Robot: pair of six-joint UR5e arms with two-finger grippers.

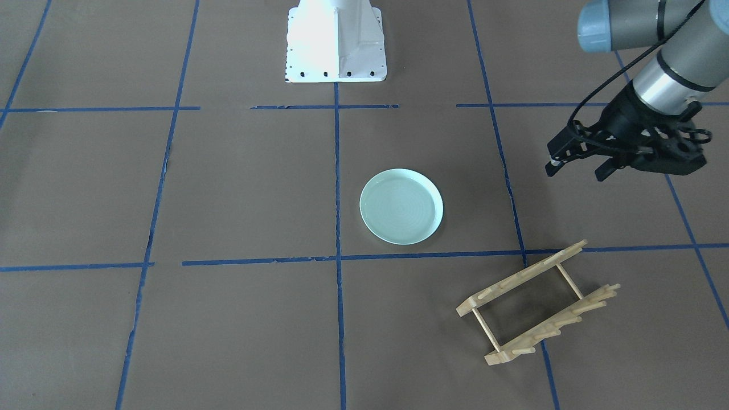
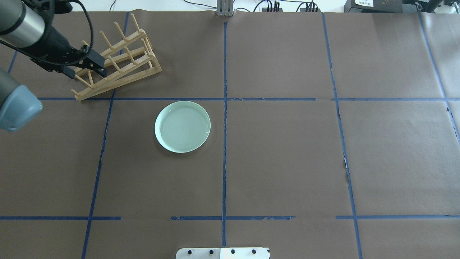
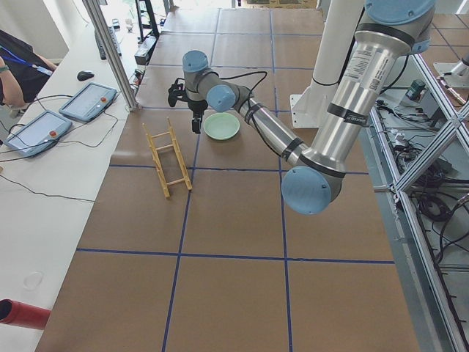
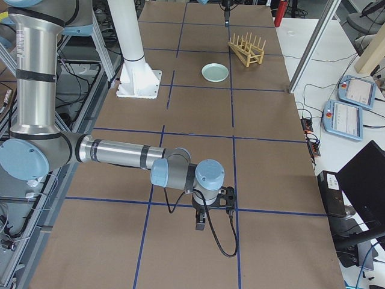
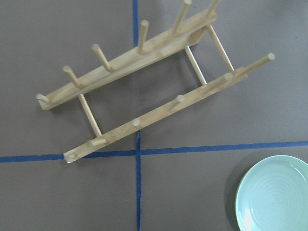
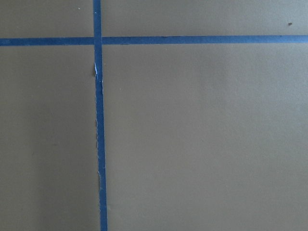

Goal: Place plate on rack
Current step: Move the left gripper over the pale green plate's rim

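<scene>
The pale mint-green plate lies flat, right side up, on the brown table near its middle. The wooden rack stands apart from the plate, on the robot's far left, with its pegs up. My left gripper hangs open and empty above the table, over the near end of the rack and to the side of the plate. My right gripper shows only in the exterior right view, far from both, low over bare table. Whether it is open or shut I cannot tell.
The white robot base stands at the robot's edge of the table. Blue tape lines divide the brown paper into squares. Beyond the far edge a white desk holds two tablets, and a person's arm shows there.
</scene>
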